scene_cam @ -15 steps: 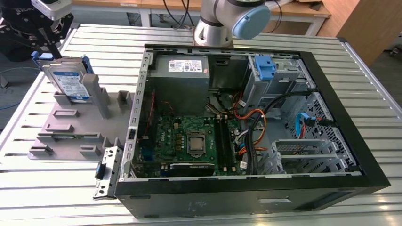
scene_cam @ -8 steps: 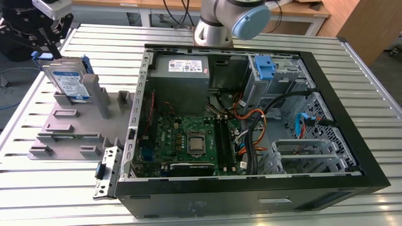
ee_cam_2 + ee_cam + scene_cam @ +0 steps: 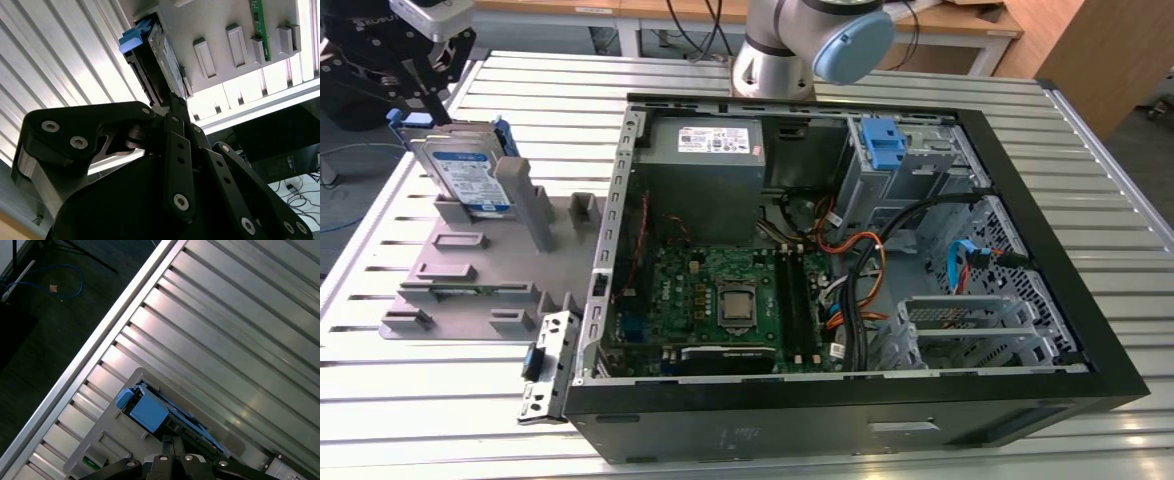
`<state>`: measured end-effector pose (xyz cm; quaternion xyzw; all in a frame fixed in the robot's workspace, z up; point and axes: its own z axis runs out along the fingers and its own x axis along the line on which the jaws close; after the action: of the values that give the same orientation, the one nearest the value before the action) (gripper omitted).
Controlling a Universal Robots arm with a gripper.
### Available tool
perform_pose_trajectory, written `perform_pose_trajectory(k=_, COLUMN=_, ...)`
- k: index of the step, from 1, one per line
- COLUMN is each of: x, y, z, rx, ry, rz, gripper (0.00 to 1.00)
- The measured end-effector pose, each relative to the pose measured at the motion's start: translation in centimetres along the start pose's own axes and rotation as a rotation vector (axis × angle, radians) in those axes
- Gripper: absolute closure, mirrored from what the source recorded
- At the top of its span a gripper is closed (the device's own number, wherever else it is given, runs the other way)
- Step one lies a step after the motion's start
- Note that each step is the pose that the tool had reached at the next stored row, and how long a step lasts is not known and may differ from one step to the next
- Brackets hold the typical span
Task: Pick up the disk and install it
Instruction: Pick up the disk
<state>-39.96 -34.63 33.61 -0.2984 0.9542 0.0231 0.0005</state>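
The gripper (image 3: 427,105) hung over the far corner of the metal counter (image 3: 854,85), at the exterior view's left; it was right above the top edge of the disk (image 3: 464,175). I could not tell if the gripper was wide, narrow or holding the disk; in both wrist views its black tip (image 3: 173,100) (image 3: 173,441) was right at the disk's edge.

The disk stood up on its edge in a grey holder (image 3: 467,270); it leaned back a little, and its blue-and-white label faced the camera in the exterior view. It had blue plastic rails along its sides; in the second wrist view the silver disk (image 3: 167,55) sat at a corner of the grey holder (image 3: 215,30); in the first wrist view its blue end (image 3: 147,412) stuck up from the holder.

The holder lay flat on the counter, just beside the open computer case (image 3: 1067,300); the disk was outside the case. Inside the case a green board (image 3: 720,295) lay on the bottom; a grey power box (image 3: 700,140) with a white sticker sat at the far wall; a small blue latch (image 3: 883,145) stood up near the far corner, at the exterior view's right. The robot arm (image 3: 787,40) rose behind the case.
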Motion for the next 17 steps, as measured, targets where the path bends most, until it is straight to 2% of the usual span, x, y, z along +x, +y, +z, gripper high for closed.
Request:
perform_pose_trajectory(k=11, x=0.0, y=0.0, z=0.0, rx=0.0, ry=0.0002, rz=-0.004, gripper=0.89)
perform_pose_trajectory(k=17, x=0.0, y=0.0, z=0.0, rx=-0.0008, ry=0.0023, rz=-0.052, gripper=0.89)
